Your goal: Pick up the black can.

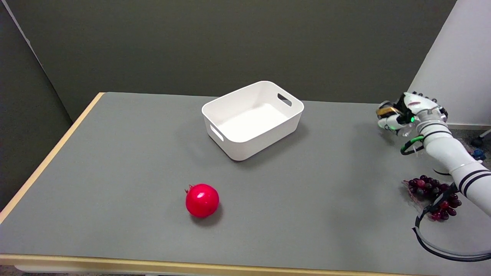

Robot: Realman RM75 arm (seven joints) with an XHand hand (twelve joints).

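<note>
At the table's far right, the black can (386, 112) sits in the grasp of the right hand (402, 113), only its gold-coloured end and a dark sliver showing between the fingers; the can appears lifted clear of the table (115, 161), though the hand hides its underside, so contact cannot be ruled out; the hand is curled around the can, fingers wrapped on its side. Below the forearm lies a bunch of dark grapes (431, 191), near a loop of black cable (437, 245) hanging from the arm; well apart to the left stand a white bin (230, 147) and, nearer the front edge, a red pomegranate (202, 200). Probable hazards: the can, held mostly out of sight and seemingly near its end, may slip or tilt if the fingers loosen; the trailing cable may drag the grapes as the arm rises.
</note>
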